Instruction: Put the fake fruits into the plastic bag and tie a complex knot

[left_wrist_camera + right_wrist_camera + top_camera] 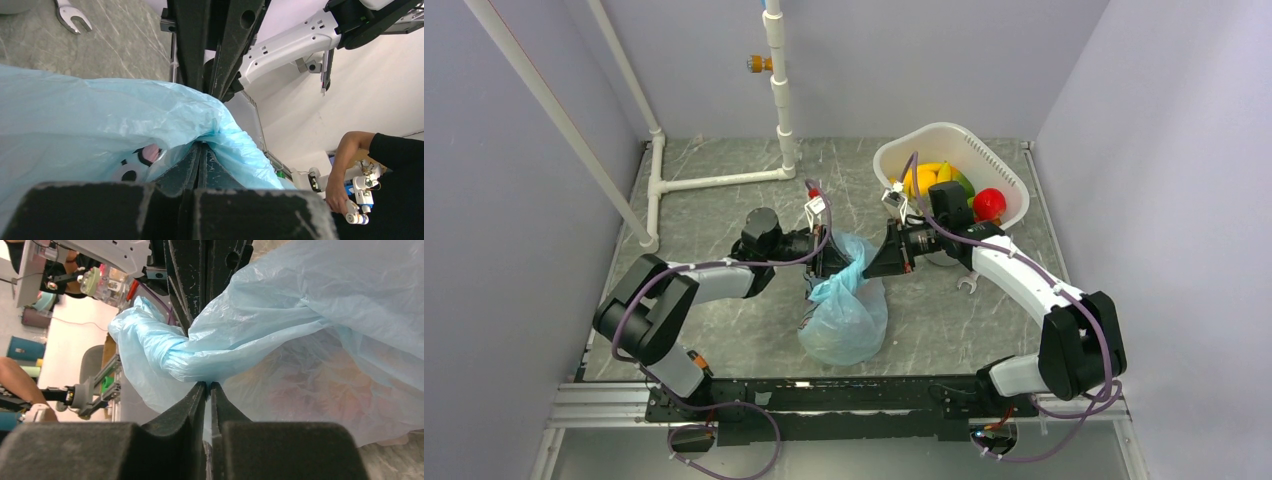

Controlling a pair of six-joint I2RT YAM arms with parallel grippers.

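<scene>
The light-blue plastic bag sits mid-table, bulging, its top gathered upward between my two grippers. My left gripper is shut on the bag film from the left; in the left wrist view its fingers pinch the blue film. My right gripper is shut on the bag film from the right; in the right wrist view it pinches a twisted blue bunch. Faint fruit colours show through the bag. Yellow, orange, green and red fake fruits lie in the white basket.
The white slotted basket stands at the back right. A small metal wrench lies right of the bag, also in the left wrist view. White pipes run along the back left. Walls close both sides.
</scene>
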